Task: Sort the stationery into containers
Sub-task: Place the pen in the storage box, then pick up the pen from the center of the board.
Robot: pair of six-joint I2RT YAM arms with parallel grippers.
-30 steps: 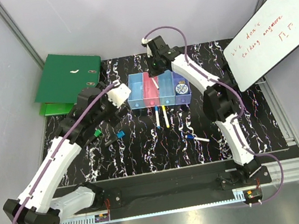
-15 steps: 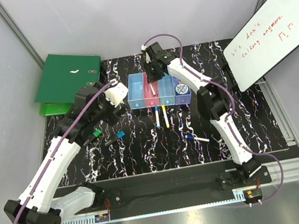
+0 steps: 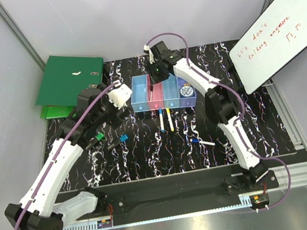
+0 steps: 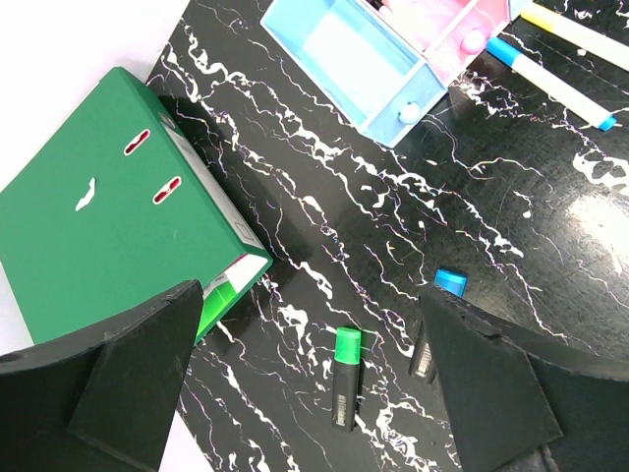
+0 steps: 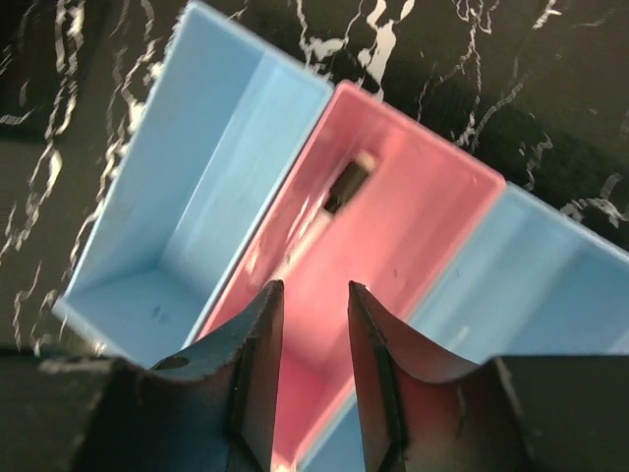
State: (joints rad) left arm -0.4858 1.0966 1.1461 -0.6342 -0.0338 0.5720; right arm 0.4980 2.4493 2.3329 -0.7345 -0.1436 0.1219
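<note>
The four joined bins stand at the table's back: light blue, pink, light blue, violet holding the round disc. My right gripper hovers over the pink bin, jaws slightly apart and empty; a white pen with a black part lies inside it. My left gripper is wide open above a green-capped marker, with a black piece and a blue cap beside it. Two pens lie in front of the bins. A white stick lies nearer.
A large green ring binder lies at the back left, close to my left arm; it also shows in the left wrist view. A whiteboard with red writing leans at the right. A small blue piece lies by the white stick.
My right gripper has moved a little down, now over the pink bin. My left arm has shifted only slightly.
</note>
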